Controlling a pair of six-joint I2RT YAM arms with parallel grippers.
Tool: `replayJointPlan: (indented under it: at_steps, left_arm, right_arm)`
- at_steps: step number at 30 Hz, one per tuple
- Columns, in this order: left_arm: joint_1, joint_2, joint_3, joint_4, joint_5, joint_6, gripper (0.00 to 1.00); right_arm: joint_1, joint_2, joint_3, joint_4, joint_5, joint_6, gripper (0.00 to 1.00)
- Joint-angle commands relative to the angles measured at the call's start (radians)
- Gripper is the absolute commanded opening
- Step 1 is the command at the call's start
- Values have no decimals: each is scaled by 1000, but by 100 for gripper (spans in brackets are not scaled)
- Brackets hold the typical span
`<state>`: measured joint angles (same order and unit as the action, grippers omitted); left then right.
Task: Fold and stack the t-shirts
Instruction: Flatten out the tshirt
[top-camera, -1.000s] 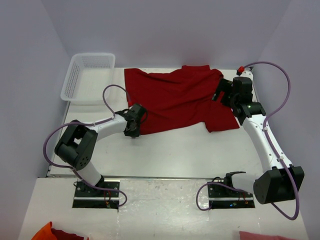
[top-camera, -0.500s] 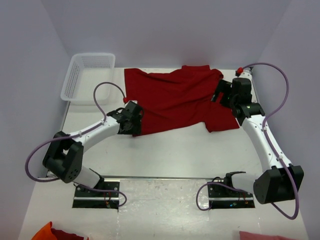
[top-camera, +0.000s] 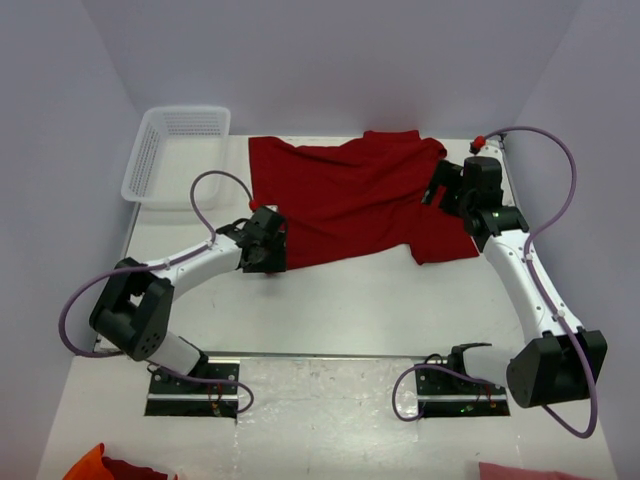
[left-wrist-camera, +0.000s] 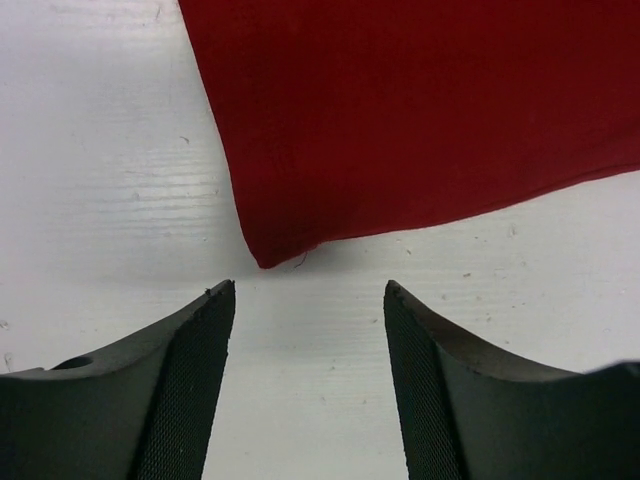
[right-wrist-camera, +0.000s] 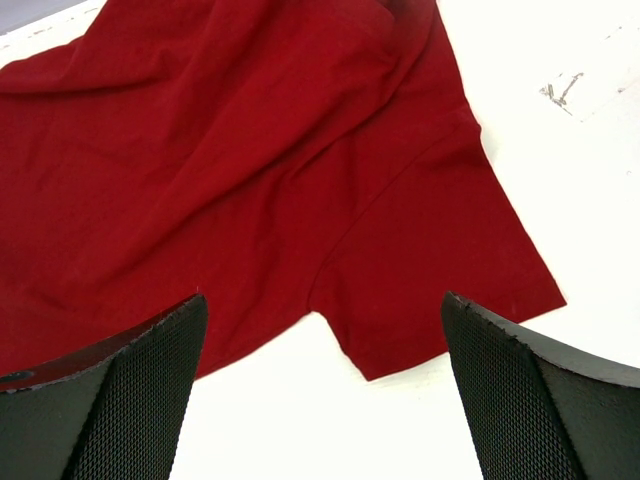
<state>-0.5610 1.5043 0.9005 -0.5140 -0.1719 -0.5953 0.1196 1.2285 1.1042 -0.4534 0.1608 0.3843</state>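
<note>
A dark red t-shirt (top-camera: 350, 200) lies spread and a little rumpled on the far half of the white table. My left gripper (top-camera: 271, 260) is open at the shirt's near left corner. In the left wrist view that corner (left-wrist-camera: 268, 255) lies just ahead of the open gripper (left-wrist-camera: 310, 290), not between the fingers. My right gripper (top-camera: 443, 188) is open above the shirt's right sleeve. In the right wrist view the sleeve (right-wrist-camera: 440, 270) and armpit notch lie below the wide-open gripper (right-wrist-camera: 320, 300), which holds nothing.
A white mesh basket (top-camera: 175, 150) stands at the far left corner of the table (top-camera: 350, 300). Orange and red cloth (top-camera: 100, 465) shows at the bottom left edge and pink cloth (top-camera: 530, 470) at the bottom right, both off the table.
My left arm's elbow swung down and left, then back slightly; its gripper stayed by the shirt's near left corner. The right arm and the shirt have hardly moved.
</note>
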Motion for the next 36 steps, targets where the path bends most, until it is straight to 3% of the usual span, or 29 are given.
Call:
replayJointPlan:
  at_steps: [1, 14, 18, 28, 36]
  left_arm:
    - [27, 20, -14, 60, 35, -21, 62]
    - [104, 46, -66, 123, 60, 3, 53]
    - [107, 63, -75, 153, 93, 3, 45]
    - [108, 106, -66, 219, 166, 8, 44]
    - [131, 117, -83, 221, 160, 9, 23]
  right_arm:
    - [3, -32, -9, 33, -14, -4, 99]
    - [3, -30, -17, 44, -26, -1, 99]
    - [3, -29, -17, 41, -27, 1, 99]
    - [5, -29, -14, 38, -32, 1, 99]
    - [3, -23, -6, 39, -47, -2, 99]
